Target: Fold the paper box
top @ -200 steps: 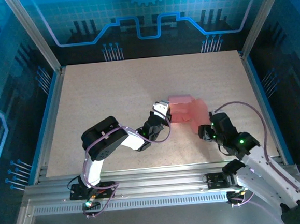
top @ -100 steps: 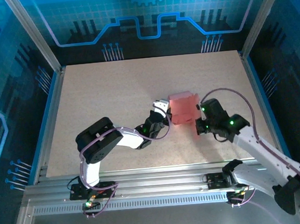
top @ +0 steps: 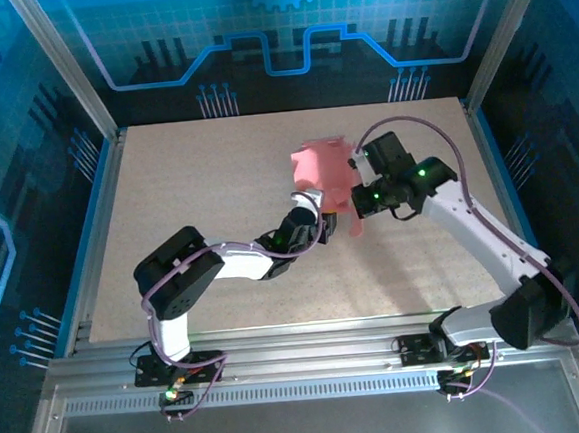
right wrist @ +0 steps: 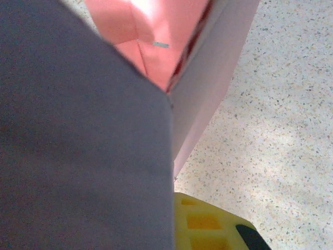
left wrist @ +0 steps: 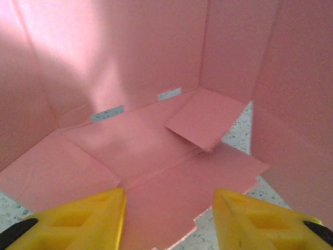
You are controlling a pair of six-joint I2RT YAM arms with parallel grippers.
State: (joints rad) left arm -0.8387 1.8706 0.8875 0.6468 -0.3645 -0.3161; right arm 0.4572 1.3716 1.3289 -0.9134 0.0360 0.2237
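- The paper box (top: 324, 170) is pink thin card, half folded: walls stand up around a creased floor panel and one small flap lies loose inside.
- It sits just right of centre in the top view, tipped over the speckled table (top: 197, 184).
- The right gripper (top: 357, 206) is pressed together on the box's right wall.
- The left gripper (left wrist: 169, 216) is spread, its yellow fingertips (left wrist: 99, 213) at the box's open side, gripping nothing.

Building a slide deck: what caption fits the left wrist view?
Open left pincer facing into the half-folded pink paper box, one inner flap raised off its base.
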